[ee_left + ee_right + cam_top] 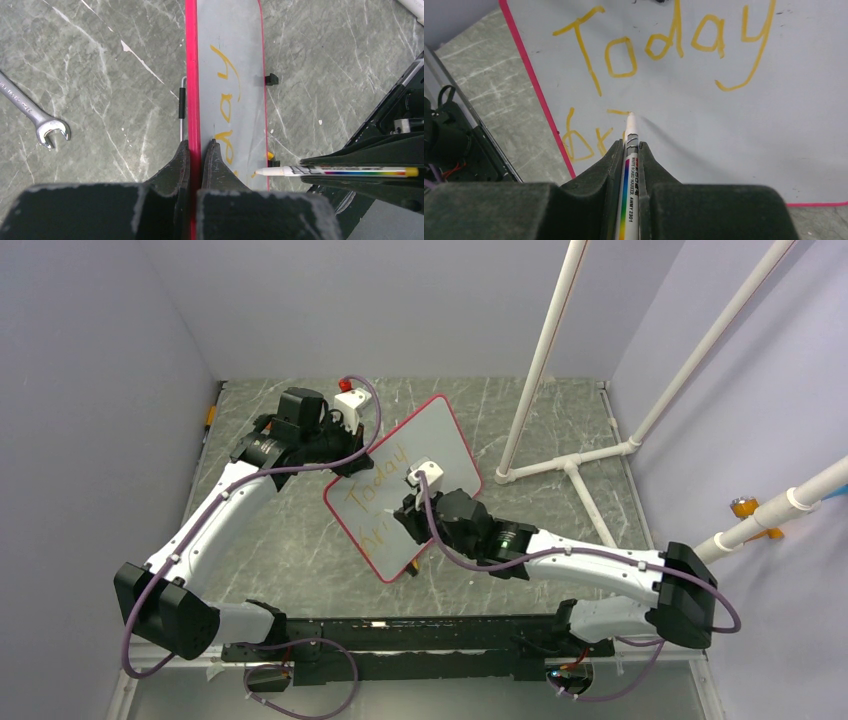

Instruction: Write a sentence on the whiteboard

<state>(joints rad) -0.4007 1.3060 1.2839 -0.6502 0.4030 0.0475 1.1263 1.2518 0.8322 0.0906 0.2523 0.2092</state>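
The whiteboard (pixel 425 445), white with a red-pink frame, lies tilted in the middle of the table. My left gripper (pixel 196 150) is shut on its red edge (pixel 191 75) at the far-left side. The sentence (pixel 664 47) reads "Today" with "br" and a fresh stroke below it (pixel 584 140); it also shows in the top view (pixel 375 490). My right gripper (pixel 630 147) is shut on a white marker pen (pixel 630 175) with a rainbow stripe. The pen's tip (pixel 630 115) touches the board just right of "br". The pen also shows in the left wrist view (pixel 340 171).
A metal spanner (pixel 30 112) lies on the green marbled table left of the board. A white pipe frame (pixel 570 465) stands at the right back. A black and yellow tool sticks out from under the board's near edge. Grey walls close in the table.
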